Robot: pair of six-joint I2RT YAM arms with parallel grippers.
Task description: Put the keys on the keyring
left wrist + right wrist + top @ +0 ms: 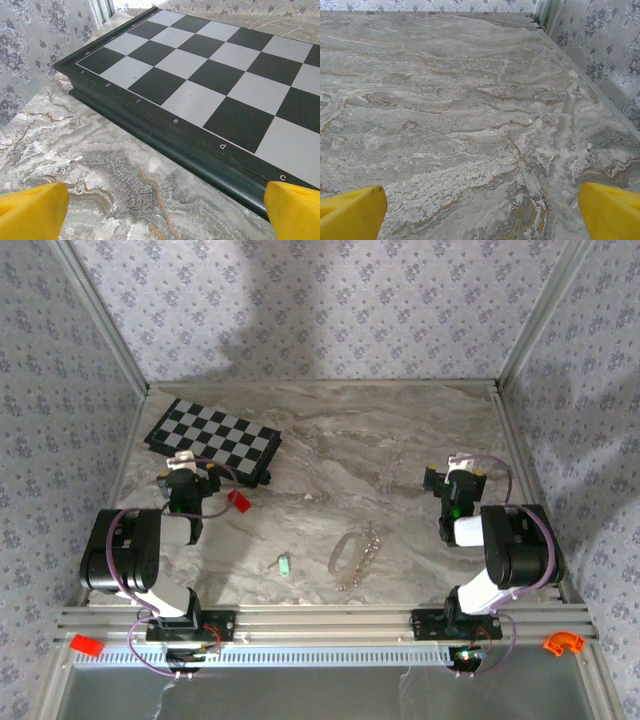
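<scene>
While both arms were folded back at either side of the worktop (400, 430), we found the left tool (182, 462) released, its yellow fingers (30, 210) spread wide with nothing but bare marble between them, and the near edge of the chessboard (210, 75) lay just ahead of it toward 12 o'clock. We saw the right tool (458, 462) released as well, its fingers (350, 212) parted over empty marble and aimed at 12 o'clock. From above, the key (284, 564), with its pale green head, lay flat on the worktop at about 6 o'clock from the centre, well apart from both tools. The keyring (347, 554) lay near it toward 3 o'clock, not touching it, with a thin chain (370, 550) bunched against the loop's 3 o'clock side. We noted a small red block (239, 501) at 4 o'clock from the left tool, beside the chessboard's near corner, and an orange curved piece (563, 643) on the front rail at 5 o'clock.
</scene>
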